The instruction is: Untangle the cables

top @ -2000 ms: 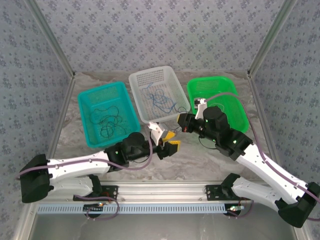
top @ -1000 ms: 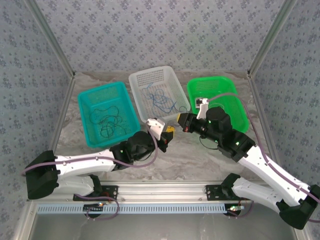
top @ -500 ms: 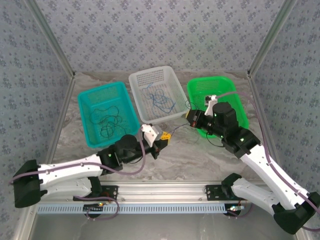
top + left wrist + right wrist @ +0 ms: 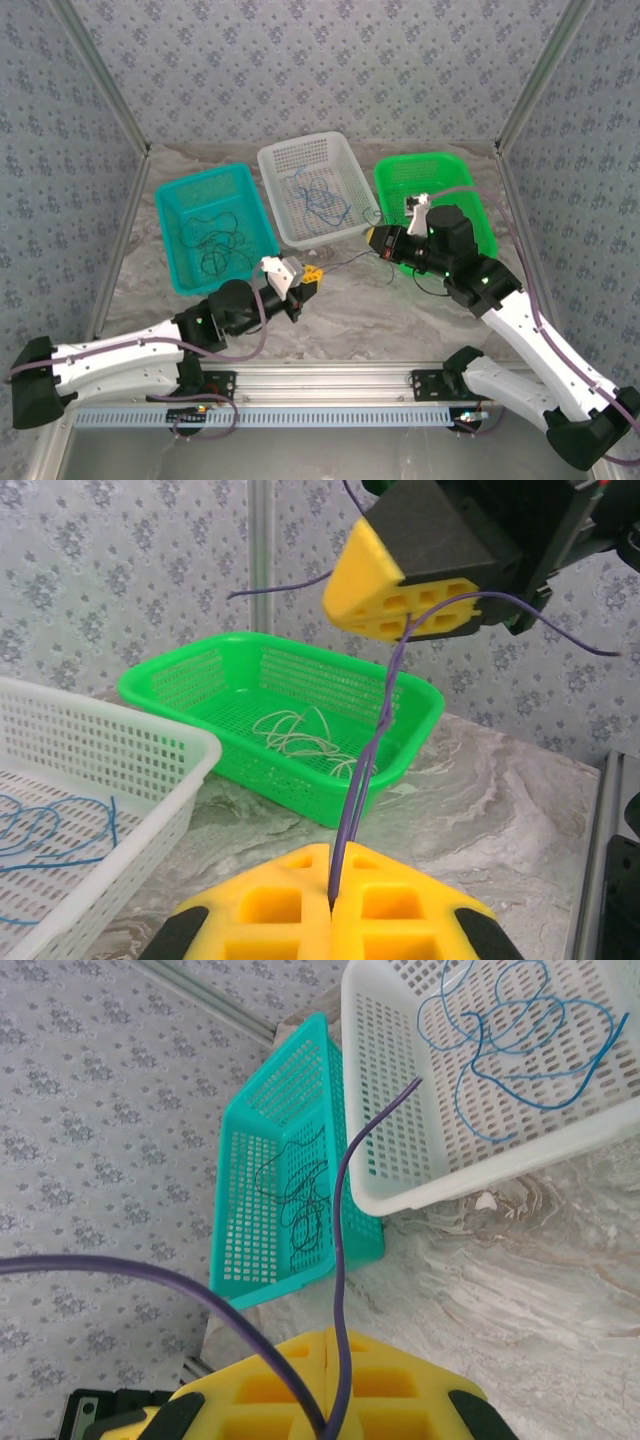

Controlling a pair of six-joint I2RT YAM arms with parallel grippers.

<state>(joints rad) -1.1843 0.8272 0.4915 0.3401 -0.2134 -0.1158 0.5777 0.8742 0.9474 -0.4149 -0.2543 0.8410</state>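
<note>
A thin purple cable (image 4: 345, 260) runs taut between my two grippers above the table. My left gripper (image 4: 310, 276) is shut on its near end, and the strand (image 4: 375, 740) rises doubled from the closed yellow jaws (image 4: 332, 898). My right gripper (image 4: 375, 240) is shut on the other end. In its wrist view the cable (image 4: 340, 1220) comes out of the closed jaws (image 4: 335, 1405), with one loose tip pointing up. Other cables lie in baskets: black ones (image 4: 215, 245) in teal, blue ones (image 4: 320, 195) in white, whitish ones (image 4: 300, 730) in green.
Three baskets stand in a row behind the grippers: teal (image 4: 200, 178) on the left, white (image 4: 300, 142) in the middle, green (image 4: 425, 158) on the right. Patterned walls and metal posts close in the marble table. The right gripper's fingers (image 4: 400, 580) hang by the white basket's near right corner.
My left gripper has drawn back to the left, toward its base. The right gripper has stayed near the green basket. The gap between them has widened and the purple cable now spans it.
</note>
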